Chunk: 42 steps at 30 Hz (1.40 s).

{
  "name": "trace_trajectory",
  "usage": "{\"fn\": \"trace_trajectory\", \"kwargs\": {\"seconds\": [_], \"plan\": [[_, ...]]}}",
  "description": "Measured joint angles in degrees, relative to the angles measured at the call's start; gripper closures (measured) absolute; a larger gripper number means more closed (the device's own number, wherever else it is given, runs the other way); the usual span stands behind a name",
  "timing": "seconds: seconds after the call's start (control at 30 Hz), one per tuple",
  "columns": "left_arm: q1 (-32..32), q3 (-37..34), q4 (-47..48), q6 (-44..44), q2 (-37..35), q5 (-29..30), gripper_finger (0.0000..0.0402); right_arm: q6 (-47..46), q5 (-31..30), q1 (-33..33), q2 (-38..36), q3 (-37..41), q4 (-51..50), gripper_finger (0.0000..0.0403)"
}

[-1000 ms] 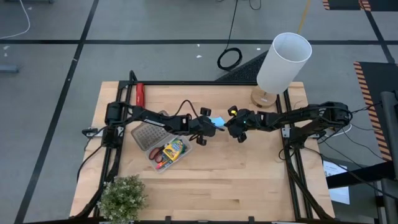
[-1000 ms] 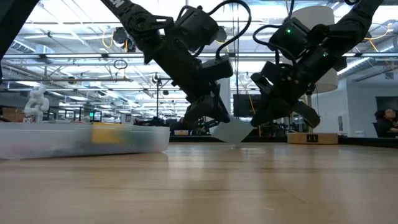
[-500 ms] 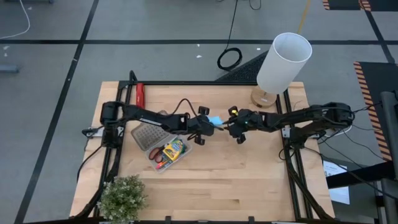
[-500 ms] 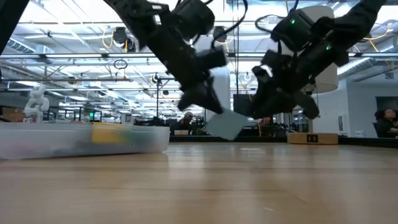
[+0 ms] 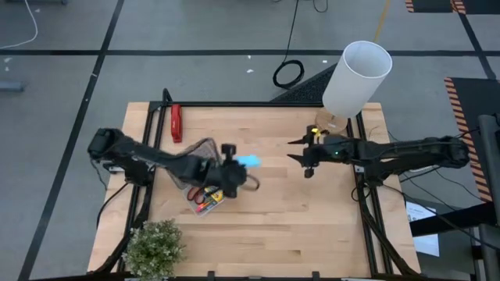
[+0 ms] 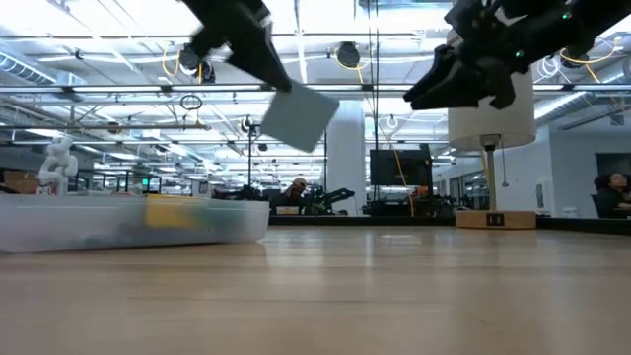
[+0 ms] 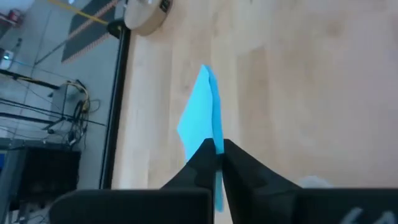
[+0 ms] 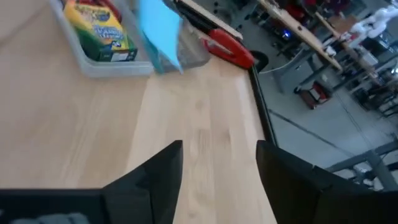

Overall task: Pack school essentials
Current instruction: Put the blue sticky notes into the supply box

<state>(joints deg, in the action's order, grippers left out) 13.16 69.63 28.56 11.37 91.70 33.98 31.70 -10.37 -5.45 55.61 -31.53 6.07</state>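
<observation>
A white lamp (image 5: 355, 78) with a round wooden foot stands at the far right corner of the pale wood bench (image 5: 297, 226), a red bar-shaped tool (image 5: 175, 122) at the far left, a small green plant (image 5: 153, 248) at the near left. Above the bench, the left pincer (image 5: 236, 164) pinches the flat light-blue square notepad (image 5: 248, 161) by one edge, just beside the clear plastic case (image 5: 205, 197) holding the yellow-green crayon box (image 8: 99, 30). The right pincer (image 5: 301, 157) hangs spread and empty near the lamp.
</observation>
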Motion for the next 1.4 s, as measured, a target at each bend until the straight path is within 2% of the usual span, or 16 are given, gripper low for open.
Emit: {"fn": "trace_trajectory", "kwargs": {"seconds": [0.33,0.57,0.8,1.07,1.27,1.4], "plan": [[16.89,-0.02,13.39,-21.96,-0.92,9.56,0.0389,-13.26,0.09,0.91,-4.61,0.04,-2.47,0.0204],[26.18,-0.02,23.54,-38.89,-0.92,9.84,0.0388,-18.03,0.11,5.06,-4.57,0.04,-2.92,0.0204],[32.30,-0.03,32.59,-51.75,-0.90,9.50,0.0394,-16.62,0.02,7.51,-4.56,0.04,-2.87,0.0204],[33.20,-4.97,31.85,-56.23,-0.90,3.45,0.0395,-15.94,-0.08,7.45,-4.56,0.04,-2.89,0.0204],[33.06,-8.68,30.71,-56.93,-0.88,4.38,0.0390,-15.98,-0.07,7.45,-4.56,0.04,-2.89,0.0204],[31.92,-12.15,26.59,-55.37,-0.88,5.16,0.0395,-15.99,-0.09,7.45,-4.56,0.04,-2.88,0.0204]]}}
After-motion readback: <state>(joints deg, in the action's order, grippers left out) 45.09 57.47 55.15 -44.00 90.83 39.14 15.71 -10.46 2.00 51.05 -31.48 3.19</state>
